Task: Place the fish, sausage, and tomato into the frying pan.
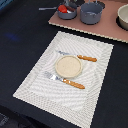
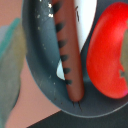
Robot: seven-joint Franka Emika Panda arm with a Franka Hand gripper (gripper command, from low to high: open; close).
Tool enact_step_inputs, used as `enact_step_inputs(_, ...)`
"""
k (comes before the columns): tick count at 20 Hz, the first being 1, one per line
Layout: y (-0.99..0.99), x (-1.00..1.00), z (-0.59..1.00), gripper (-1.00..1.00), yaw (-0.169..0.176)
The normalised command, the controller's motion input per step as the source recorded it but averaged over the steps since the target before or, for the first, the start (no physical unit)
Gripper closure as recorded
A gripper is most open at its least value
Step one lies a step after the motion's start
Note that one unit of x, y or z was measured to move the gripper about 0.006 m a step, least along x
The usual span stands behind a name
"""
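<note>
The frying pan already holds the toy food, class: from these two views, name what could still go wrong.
1. The frying pan is crowded: the sausage lies over the white fish, close beside the tomato. A nudge might roll the round tomato out.
2. The wrist camera sits very close above the pan, so withdrawing sideways may catch the food.
3. In the exterior view, the pan stands close to the grey pot; a bump might shift it.

No text, label, brand, number or sign can be read in either view
</note>
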Motion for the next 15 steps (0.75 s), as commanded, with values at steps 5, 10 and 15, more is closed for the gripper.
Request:
enact_step_inputs(5,0.02,0.1,1.0,-1.0,0.0)
enact_step_inputs(10,0.11,0.07,0.48,-1.0,-0.001)
enact_step_inputs(15,0.0,0.0,0.0,-1.0,0.0)
